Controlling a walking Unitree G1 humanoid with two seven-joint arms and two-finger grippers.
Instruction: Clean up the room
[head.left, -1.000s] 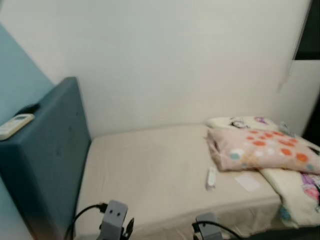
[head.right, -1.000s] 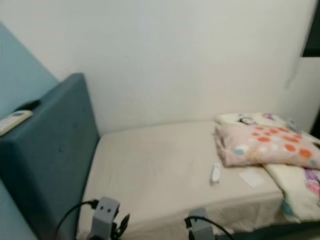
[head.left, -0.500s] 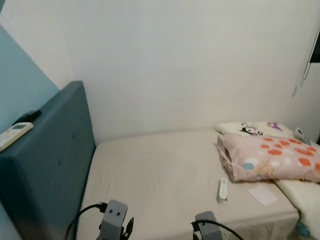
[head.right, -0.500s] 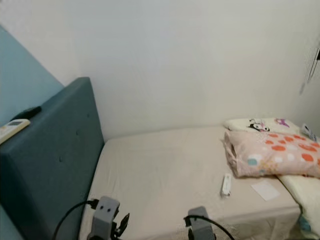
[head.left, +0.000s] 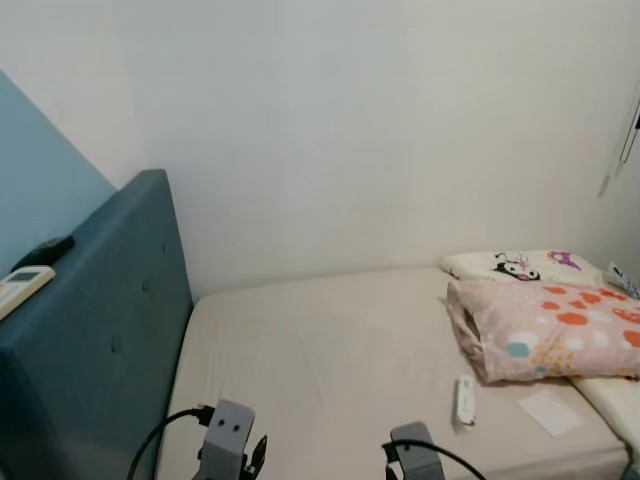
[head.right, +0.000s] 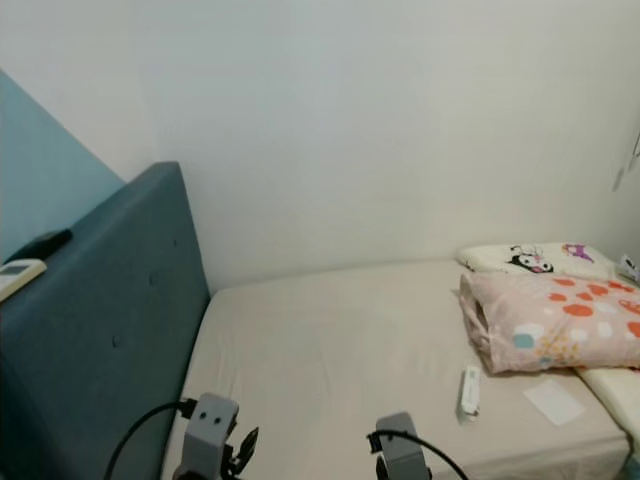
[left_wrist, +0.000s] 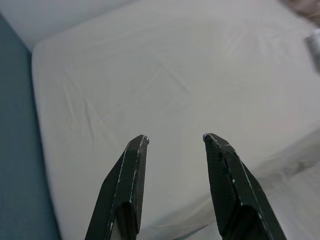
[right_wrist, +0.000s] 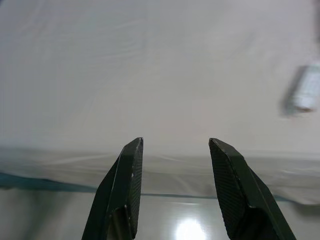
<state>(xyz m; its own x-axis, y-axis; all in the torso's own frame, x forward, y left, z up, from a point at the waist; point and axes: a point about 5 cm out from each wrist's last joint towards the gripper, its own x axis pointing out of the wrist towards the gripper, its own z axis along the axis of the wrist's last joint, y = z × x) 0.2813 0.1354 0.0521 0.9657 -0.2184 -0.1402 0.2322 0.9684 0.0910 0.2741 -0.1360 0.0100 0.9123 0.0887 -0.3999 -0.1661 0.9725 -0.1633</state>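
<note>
The left gripper (left_wrist: 172, 142) hangs with its two black fingers spread apart and nothing between them, above the bed (head.left: 330, 350) close to its near edge. The right gripper (right_wrist: 175, 145) is likewise spread and empty, held over the bed's near edge, where the sheet drops toward a shiny floor (right_wrist: 190, 220). On the bed, a small white remote (head.left: 465, 399) lies near the near edge, just in front of a pink spotted pillow (head.left: 550, 328). A white paper (head.left: 549, 411) lies flat on the bed beside the remote. Behind the pink pillow rests a white cartoon-print pillow (head.left: 520, 265). At the bed's left end stands a blue headboard (head.left: 100, 340), with a white remote control (head.left: 22, 288) and a dark object (head.left: 42, 250) on its top.
</note>
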